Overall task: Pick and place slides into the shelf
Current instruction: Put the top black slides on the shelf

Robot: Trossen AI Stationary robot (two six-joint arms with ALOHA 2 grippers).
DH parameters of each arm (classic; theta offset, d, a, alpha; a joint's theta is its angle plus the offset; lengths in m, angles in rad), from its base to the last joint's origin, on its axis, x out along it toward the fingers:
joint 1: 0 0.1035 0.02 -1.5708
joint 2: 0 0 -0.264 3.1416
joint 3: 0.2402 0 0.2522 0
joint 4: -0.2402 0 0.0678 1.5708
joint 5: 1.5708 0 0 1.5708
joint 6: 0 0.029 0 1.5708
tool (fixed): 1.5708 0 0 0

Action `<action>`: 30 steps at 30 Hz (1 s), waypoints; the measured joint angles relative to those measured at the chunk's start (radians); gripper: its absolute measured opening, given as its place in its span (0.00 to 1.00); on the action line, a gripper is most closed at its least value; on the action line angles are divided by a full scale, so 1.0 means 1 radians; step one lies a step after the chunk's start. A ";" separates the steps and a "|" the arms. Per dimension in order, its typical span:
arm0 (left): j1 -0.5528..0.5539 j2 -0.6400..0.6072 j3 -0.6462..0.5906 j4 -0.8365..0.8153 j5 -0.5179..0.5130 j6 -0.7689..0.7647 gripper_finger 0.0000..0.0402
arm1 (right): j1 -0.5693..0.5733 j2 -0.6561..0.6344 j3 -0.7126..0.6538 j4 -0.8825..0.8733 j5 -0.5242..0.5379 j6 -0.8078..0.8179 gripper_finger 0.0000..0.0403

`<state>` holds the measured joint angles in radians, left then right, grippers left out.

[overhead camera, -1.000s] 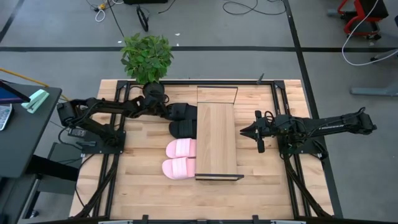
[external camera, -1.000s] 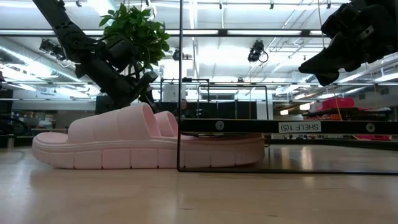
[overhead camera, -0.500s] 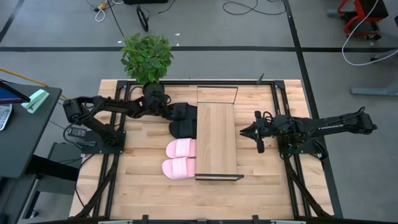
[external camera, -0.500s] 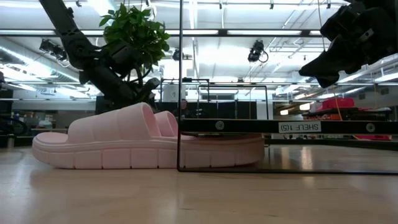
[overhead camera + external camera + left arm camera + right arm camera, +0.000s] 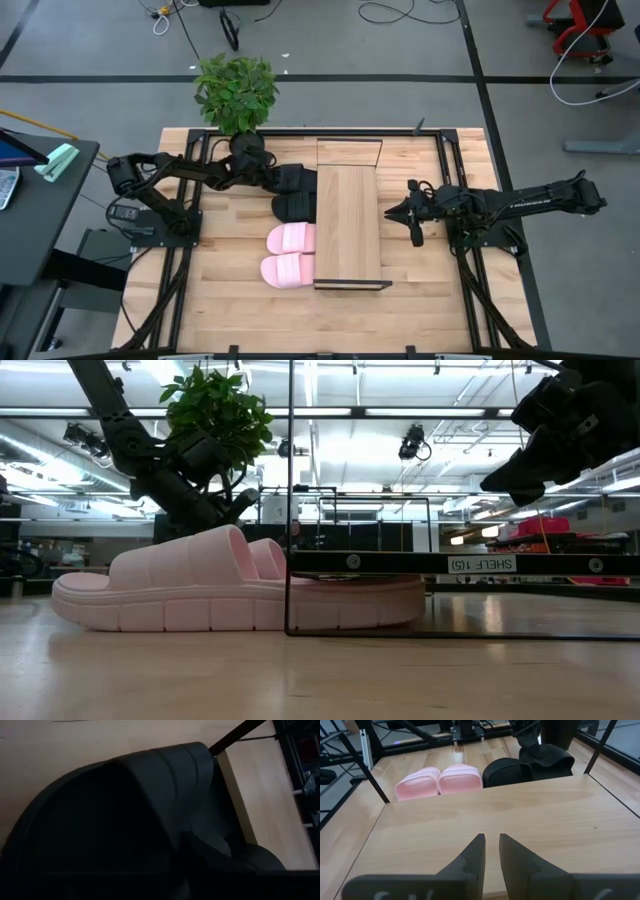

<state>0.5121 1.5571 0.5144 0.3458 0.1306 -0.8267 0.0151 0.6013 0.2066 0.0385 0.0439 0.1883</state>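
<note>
The long light-wood shelf [image 5: 349, 225] is being shown bare on its thin black frame, its long axis running from far to near between the arms. The ribbed foam slides, two black [image 5: 293, 192] and two pink [image 5: 289, 254], are being left against its left edge. The far black slide is being clamped by the left gripper [image 5: 272, 178], clearly the nearer one, while the right gripper [image 5: 490, 851] is being held narrowly parted and empty just beside the shelf's right edge.

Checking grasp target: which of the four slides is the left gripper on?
The black slide farthest from the pink pair, nearest the plant. The left gripper sits at it; the other black slide and both pink ones lie untouched.
</note>
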 joint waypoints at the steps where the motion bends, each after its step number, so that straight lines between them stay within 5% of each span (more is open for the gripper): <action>1: 0.000 0.000 0.000 0.000 -0.003 0.000 0.05 | 0.000 0.001 0.000 -0.001 0.000 0.000 0.15; 14: -0.013 -0.028 0.000 -0.049 -0.049 0.001 0.04 | 0.000 0.000 0.000 -0.001 0.000 0.004 0.15; 30: -0.059 -0.376 -0.002 -0.454 -0.218 0.030 0.04 | 0.000 0.000 0.000 -0.001 0.000 0.004 0.15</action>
<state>0.4535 1.1810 0.5121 -0.1086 -0.0872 -0.7967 0.0152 0.6014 0.2066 0.0380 0.0439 0.1925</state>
